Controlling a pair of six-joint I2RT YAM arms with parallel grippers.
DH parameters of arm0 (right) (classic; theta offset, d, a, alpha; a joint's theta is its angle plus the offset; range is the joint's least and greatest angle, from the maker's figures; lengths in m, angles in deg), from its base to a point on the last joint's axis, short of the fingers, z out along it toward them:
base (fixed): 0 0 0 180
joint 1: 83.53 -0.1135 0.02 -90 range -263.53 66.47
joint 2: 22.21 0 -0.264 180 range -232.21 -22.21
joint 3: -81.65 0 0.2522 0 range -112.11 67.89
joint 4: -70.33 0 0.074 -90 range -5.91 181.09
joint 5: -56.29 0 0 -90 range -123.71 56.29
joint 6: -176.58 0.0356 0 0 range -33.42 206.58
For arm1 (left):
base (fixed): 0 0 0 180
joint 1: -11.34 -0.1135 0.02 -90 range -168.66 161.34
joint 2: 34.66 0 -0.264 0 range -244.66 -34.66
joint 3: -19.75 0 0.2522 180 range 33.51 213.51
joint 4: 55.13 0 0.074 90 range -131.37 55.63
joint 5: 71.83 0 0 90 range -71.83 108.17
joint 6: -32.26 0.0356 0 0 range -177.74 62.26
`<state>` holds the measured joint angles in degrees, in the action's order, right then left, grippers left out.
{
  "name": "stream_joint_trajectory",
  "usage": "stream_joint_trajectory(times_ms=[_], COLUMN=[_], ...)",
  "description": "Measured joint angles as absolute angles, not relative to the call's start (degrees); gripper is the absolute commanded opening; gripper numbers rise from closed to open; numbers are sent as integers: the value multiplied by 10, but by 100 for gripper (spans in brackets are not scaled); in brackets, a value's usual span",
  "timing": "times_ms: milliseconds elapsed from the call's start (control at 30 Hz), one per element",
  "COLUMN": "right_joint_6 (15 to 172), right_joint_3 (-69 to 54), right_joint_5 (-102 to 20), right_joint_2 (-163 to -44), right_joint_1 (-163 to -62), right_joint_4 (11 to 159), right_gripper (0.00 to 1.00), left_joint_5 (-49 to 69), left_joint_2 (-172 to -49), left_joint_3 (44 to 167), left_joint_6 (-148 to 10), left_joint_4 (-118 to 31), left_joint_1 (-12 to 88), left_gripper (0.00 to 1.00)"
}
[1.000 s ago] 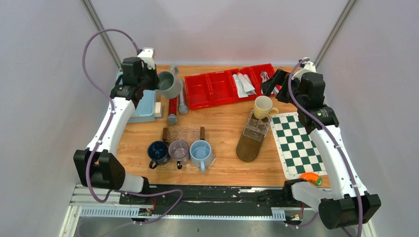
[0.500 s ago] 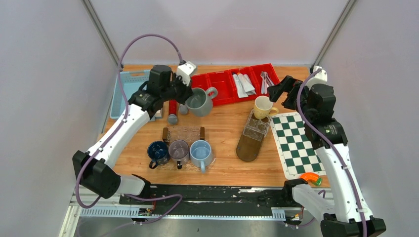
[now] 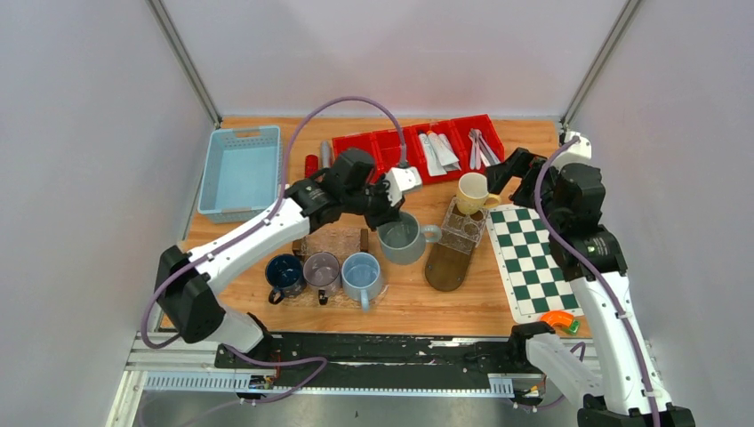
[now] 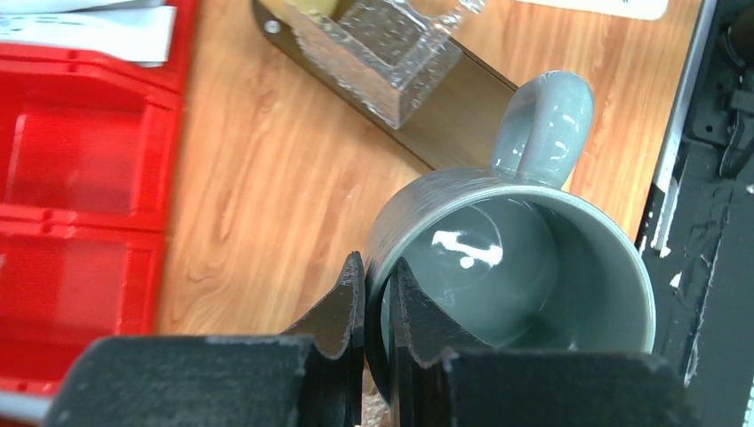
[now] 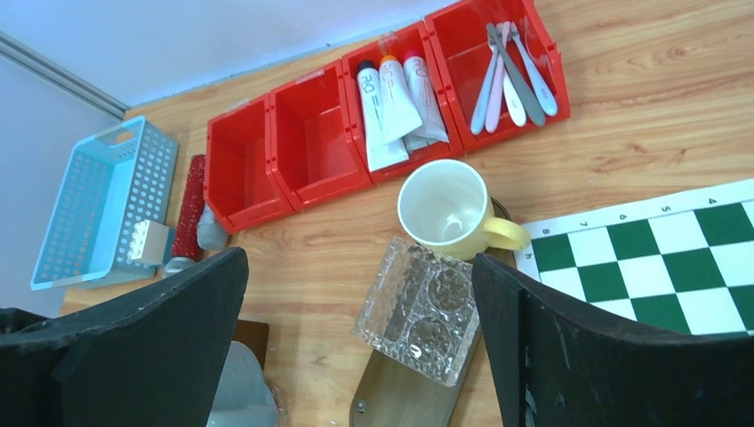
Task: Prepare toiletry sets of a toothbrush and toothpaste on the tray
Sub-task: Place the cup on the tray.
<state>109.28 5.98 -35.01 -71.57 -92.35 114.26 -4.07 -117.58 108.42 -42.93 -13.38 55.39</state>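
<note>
My left gripper pinches the wall of the grey mug and my right gripper hangs wide open, so I should keep the mug level and lower it softly onto the tray.

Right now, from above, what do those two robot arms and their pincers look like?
Both the left arm and right arm are slim white tubes joined by chunky black joints, with a mauve cable looping loosely alongside each. The left gripper and right gripper each end in two flat, matte-black fingers. I see no markings.
</note>
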Motion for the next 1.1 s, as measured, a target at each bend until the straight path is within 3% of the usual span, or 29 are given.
stream_joint_trajectory(times_ms=[700,1100], right_joint_6=[1073,1068], right_joint_3=[129,132], right_joint_5=[-287,-281], right_joint_2=[-649,-635], right_joint_1=[-923,-923], right_joint_4=[1134,1134], right_gripper=[100,100], left_joint_5=[-3,-4], left_joint_2=[-1339,-1395], left_joint_3=[1124,1138], left_joint_6=[-394,-384], left_joint_4=[-209,-237], left_joint_1=[675,695], left_gripper=[0,6])
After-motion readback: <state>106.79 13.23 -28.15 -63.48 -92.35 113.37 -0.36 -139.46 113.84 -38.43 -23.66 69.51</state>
